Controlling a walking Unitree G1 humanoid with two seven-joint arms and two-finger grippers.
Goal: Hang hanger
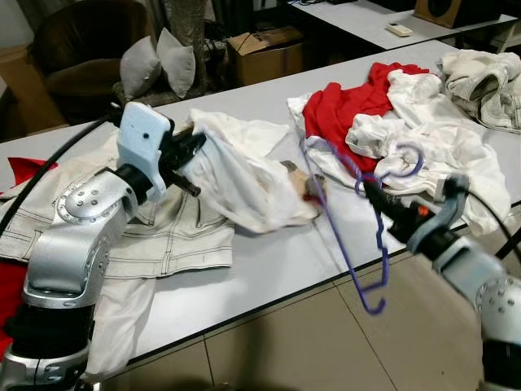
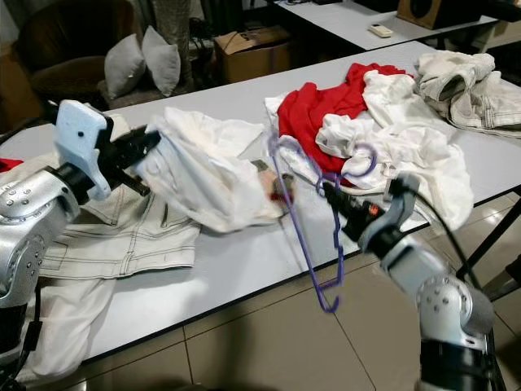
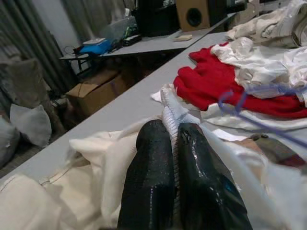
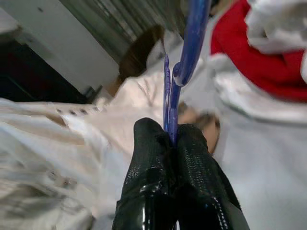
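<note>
Nearby, red garment [image 1: 350, 102] behind hanger [image 1: 358, 220]

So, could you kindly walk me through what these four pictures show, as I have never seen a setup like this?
This is a humanoid robot with two silver arms, each ending in two black fingers. The two wide pictures come from cameras in its head, looking down at a grey table strewn with laundry. The other two come from cameras on its wrists, looking along the fingers. The left gripper is shut on a white garment, lifting it off the table. The right gripper is shut on a purple hanger, which dangles past the table's edge. Also on the table lie a red garment, a beige jacket and more white clothes.
</note>
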